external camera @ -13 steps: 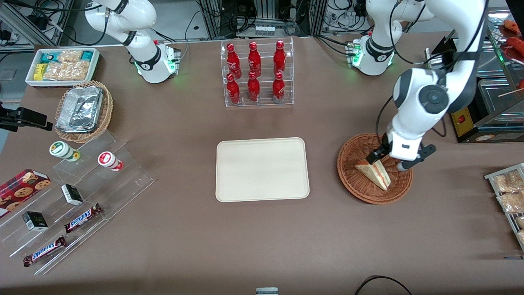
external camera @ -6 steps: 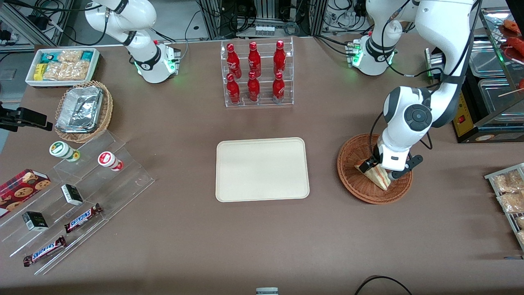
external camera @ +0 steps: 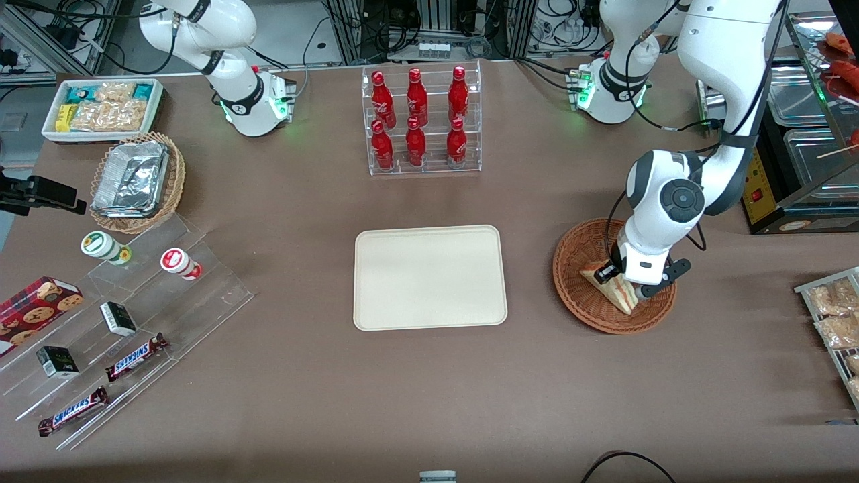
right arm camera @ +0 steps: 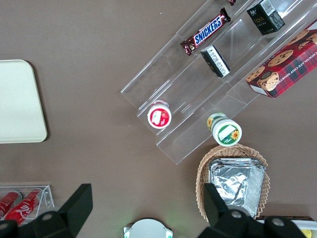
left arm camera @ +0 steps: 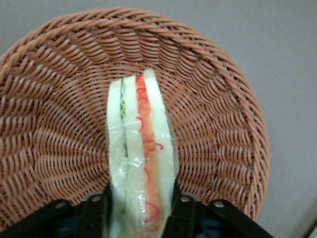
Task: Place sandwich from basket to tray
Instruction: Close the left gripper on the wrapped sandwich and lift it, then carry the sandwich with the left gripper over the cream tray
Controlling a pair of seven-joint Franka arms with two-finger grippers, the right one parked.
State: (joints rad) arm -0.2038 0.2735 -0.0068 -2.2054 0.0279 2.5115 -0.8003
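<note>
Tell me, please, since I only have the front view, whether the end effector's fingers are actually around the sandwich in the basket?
Observer: Yes; the wrist view shows the end effector with one finger on each bread face of the sandwich.
Operator: Is it lifted yet?
Observer: I can't tell; it appears low within the basket.
Operator: Anything else inside?
Observer: No, only bare wicker around it. The tray holds nothing.

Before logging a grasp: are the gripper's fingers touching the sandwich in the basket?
Touching. In the left wrist view the gripper straddles the sandwich, both fingers pressed against its wrapped sides, with no gap showing, inside the basket.
</note>
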